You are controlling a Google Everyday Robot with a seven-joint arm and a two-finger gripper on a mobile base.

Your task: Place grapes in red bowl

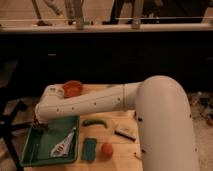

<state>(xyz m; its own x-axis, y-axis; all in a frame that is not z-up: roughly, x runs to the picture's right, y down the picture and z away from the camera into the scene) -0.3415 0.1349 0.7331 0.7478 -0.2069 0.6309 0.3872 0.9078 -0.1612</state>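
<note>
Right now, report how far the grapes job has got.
Done: nothing that shows; the red bowl looks empty. In hand: the claw is shut, raised over the far left corner of the green tray, by a dark clump that may be the grapes; whether it grips them I cannot tell. Left: carry them to the bowl and release.
</note>
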